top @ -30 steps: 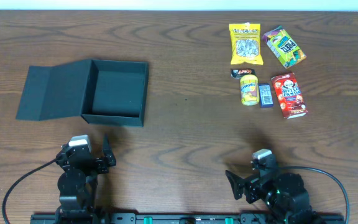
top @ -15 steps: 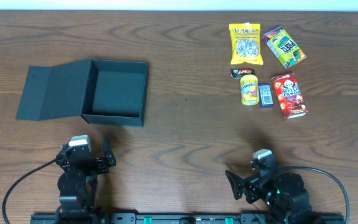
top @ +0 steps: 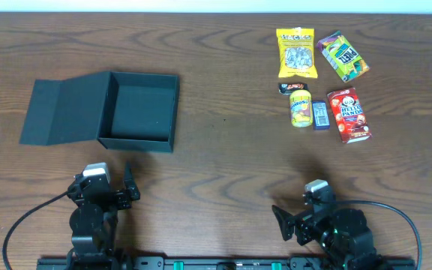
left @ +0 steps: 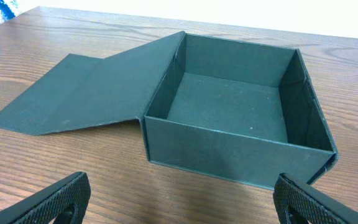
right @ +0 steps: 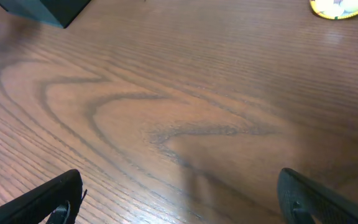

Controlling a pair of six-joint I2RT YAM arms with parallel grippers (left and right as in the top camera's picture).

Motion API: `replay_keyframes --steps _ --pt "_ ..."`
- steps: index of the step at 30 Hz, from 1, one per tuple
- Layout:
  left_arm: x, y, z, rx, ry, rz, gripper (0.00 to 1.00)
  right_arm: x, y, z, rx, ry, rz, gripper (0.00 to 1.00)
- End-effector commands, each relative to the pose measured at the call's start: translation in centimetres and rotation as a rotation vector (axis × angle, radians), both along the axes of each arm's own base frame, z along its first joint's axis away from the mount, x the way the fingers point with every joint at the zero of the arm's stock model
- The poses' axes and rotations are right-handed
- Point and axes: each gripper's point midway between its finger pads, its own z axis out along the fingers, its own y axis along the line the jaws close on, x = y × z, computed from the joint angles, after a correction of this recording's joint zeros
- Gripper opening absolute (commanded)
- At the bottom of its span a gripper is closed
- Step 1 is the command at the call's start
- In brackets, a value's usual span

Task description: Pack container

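Observation:
The container [top: 138, 106] is a dark matte box standing open on the left of the wooden table, its flap lid [top: 62, 112] lying flat to its left. It is empty inside. In the left wrist view the container [left: 229, 106] lies just ahead of my left gripper [left: 182, 188], which is open with nothing between its fingers. My left gripper [top: 103, 184] sits near the table's front edge, below the box. At the front right my right gripper [top: 317, 214] is open and empty over bare wood [right: 179, 186].
Snack packs lie at the back right: a yellow bag [top: 296, 53], a green pack [top: 343, 55], a red box [top: 349, 115], a yellow round can [top: 300, 108], a small blue pack [top: 320, 115] and a small black pack [top: 289, 88].

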Motion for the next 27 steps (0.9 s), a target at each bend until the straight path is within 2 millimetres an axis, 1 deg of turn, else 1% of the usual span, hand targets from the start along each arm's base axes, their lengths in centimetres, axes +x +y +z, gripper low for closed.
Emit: replay_keyframes --steps 1,4,8,13,16,23,27 --pt "0.0 0.1 -0.8 0.002 0.013 0.002 0.95 -0.1 0.1 -0.1 -0.008 -0.006 0.017 0.99" --pt "0.1 -0.4 -0.8 -0.038 0.006 -0.012 0.95 -0.1 0.1 -0.1 -0.008 -0.006 0.017 0.99" --pt "0.4 -1.1 -0.1 -0.122 -0.031 -0.029 0.95 -0.1 0.1 -0.1 -0.008 -0.006 0.017 0.99" --pt "1.2 -2.3 2.6 -0.173 -0.138 -0.090 0.95 -0.1 0.1 -0.1 -0.008 -0.006 0.017 0.99" --pt "1.6 -2.3 3.5 -0.172 -0.166 -0.093 0.95 -0.1 0.1 -0.1 -0.008 -0.006 0.017 0.99" --pt "2.9 -2.1 4.5 -0.162 -0.090 -0.076 0.95 -0.1 0.1 -0.1 -0.008 -0.006 0.017 0.99" --pt "4.9 -1.7 6.4 -0.137 -0.014 -0.058 0.95 -0.1 0.1 -0.1 -0.008 -0.006 0.017 0.99"
